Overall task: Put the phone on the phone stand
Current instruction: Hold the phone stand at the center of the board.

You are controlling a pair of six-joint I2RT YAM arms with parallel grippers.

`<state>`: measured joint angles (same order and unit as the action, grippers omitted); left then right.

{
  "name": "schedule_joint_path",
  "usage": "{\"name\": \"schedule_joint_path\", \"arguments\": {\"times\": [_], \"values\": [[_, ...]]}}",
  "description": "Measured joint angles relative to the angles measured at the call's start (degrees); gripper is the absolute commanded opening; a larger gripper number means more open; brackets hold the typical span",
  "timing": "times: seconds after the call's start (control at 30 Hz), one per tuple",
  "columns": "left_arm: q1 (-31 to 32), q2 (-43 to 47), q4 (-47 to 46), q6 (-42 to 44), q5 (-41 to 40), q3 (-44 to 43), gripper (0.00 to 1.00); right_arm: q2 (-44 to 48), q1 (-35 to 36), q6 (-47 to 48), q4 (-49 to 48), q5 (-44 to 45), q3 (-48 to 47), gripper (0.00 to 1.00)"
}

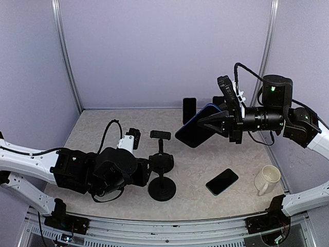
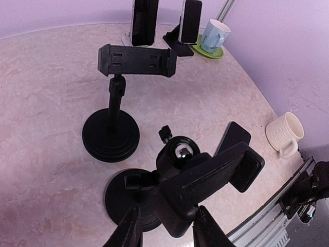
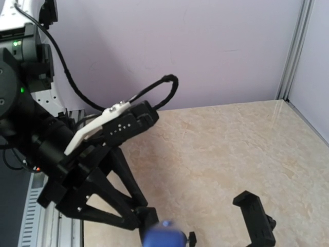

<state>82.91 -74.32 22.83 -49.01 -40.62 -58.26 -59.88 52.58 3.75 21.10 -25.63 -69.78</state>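
Observation:
My right gripper (image 1: 216, 121) is up in the air at the right and is shut on the phone (image 1: 198, 127), a dark phone in a blue case, tilted and facing left. In the right wrist view only a blurred blue edge of the phone (image 3: 164, 240) shows at the bottom. The black phone stand (image 1: 162, 177) stands on its round base at front centre. My left gripper (image 2: 167, 229) straddles the lower end of the stand's tilted clamp (image 2: 205, 172). The right finger (image 2: 208, 229) touches the clamp, and a gap shows at the left finger (image 2: 126, 231).
A second black stand (image 1: 160, 136) is just behind the first. Another dark phone (image 1: 222, 181) lies flat at front right beside a cream mug (image 1: 267, 178). Two phones (image 2: 145, 20) stand propped at the back wall, with a pale blue mug (image 2: 213, 33) on a green coaster.

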Motion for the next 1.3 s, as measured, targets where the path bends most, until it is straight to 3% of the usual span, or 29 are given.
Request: {"name": "schedule_joint_path", "arguments": {"times": [0.47,0.67,0.8,1.3], "values": [[-1.4,-0.2,-0.6,2.5,1.7,-0.1,0.25,0.0,-0.2,0.0,0.0,0.0,0.1,0.00],[-1.6,-0.4,-1.2,3.6,1.8,-0.1,0.07,0.0,-0.2,0.0,0.0,0.0,0.1,0.00],[-1.9,-0.8,-0.5,4.7,2.1,-0.1,0.02,-0.3,-0.2,-0.1,0.0,-0.6,0.2,0.00],[-1.9,-0.8,-1.2,10.1,2.4,-0.1,0.00,-12.7,0.2,1.1,2.9,-16.7,-3.3,0.00]]}}
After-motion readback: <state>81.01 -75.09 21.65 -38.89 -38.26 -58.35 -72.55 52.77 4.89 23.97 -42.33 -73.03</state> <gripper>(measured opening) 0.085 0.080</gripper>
